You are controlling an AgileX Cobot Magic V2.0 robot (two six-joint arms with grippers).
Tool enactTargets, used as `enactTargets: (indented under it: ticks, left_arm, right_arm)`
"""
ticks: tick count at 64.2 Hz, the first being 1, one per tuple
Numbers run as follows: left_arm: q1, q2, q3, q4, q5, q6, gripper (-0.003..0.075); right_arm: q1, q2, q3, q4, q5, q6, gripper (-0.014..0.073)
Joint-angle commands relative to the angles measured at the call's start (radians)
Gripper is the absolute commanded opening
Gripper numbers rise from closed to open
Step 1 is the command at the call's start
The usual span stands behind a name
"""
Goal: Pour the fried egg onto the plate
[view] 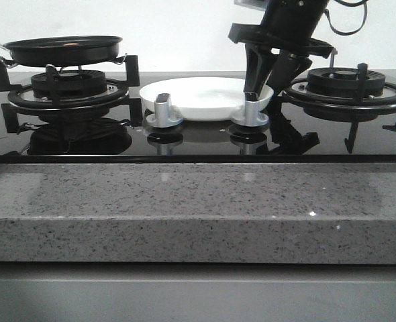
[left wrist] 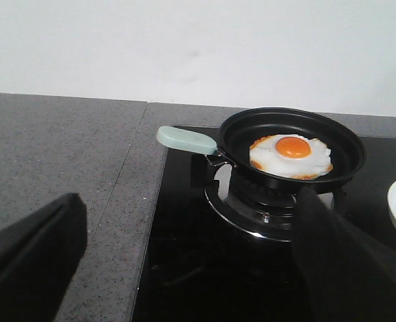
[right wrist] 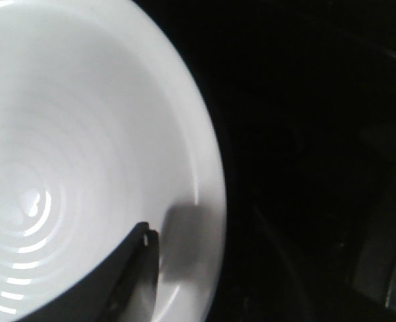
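So the fried egg (left wrist: 290,156) is sitting flat in the black frying pan (left wrist: 292,149), yolk up, and the pan is on the left burner (view: 69,86) of the glossy black stovetop (view: 198,137). The pan's pale green handle (left wrist: 186,140) sticks out toward the grey speckled counter (left wrist: 57,154). The plate (view: 208,97) sits in the middle of the stovetop between the two burners, just behind the two silver knobs (view: 163,109), and nothing is on it. The right gripper (view: 270,72) hangs down right at the plate's right rim; in its wrist view one dark finger (right wrist: 127,275) sits over the inside of the plate near the edge, but I honestly can't tell if the jaws are apart or clamped on the rim. The left gripper (left wrist: 191,268) only shows up in its own wrist camera, with its two black fingers spread wide apart and nothing between them, sitting well back from the pan and pointed toward it. The right burner (view: 345,84) has nothing on it.
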Motion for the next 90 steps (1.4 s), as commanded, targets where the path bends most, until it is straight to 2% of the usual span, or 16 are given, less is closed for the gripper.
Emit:
enactTargets:
  ticks: [1, 6, 16, 22, 43, 65, 78, 90]
  left_arm:
    - [0.000, 0.001, -0.038, -0.010, -0.089, -0.008, 0.0598]
    - [0.000, 0.001, -0.038, -0.010, -0.089, -0.008, 0.0598]
    - [0.000, 0.001, -0.038, -0.010, -0.089, -0.008, 0.0598]
    - [0.000, 0.001, -0.038, -0.010, -0.089, -0.008, 0.0598]
    - [0.000, 0.001, -0.038, -0.010, -0.089, -0.008, 0.0598]
    - [0.000, 0.001, -0.038, -0.010, -0.089, -0.008, 0.0598]
    - [0.000, 0.001, -0.038, -0.010, -0.089, -0.008, 0.0598]
    - [0.000, 0.001, -0.038, -0.010, -0.089, -0.008, 0.0598]
  right_arm:
    - [0.001, -0.053, -0.044, 0.023, -0.003, -0.012, 0.0336]
    - [0.001, -0.053, -0.045, 0.023, -0.003, -0.012, 0.0283]
    - [0.001, -0.053, -0.050, 0.023, 0.009, -0.012, 0.0041]
    - [0.001, -0.053, -0.059, 0.023, 0.024, -0.010, -0.0073]
    - [0.000, -0.061, -0.192, 0.046, 0.114, 0.062, -0.0061]
    - [-0.001, -0.154, -0.185, 0.080, 0.114, 0.065, -0.0061]
    - [0.001, -0.270, -0.009, 0.088, 0.098, 0.023, -0.0061]
    - [0.002, -0.410, 0.278, 0.170, -0.058, -0.043, -0.0061]
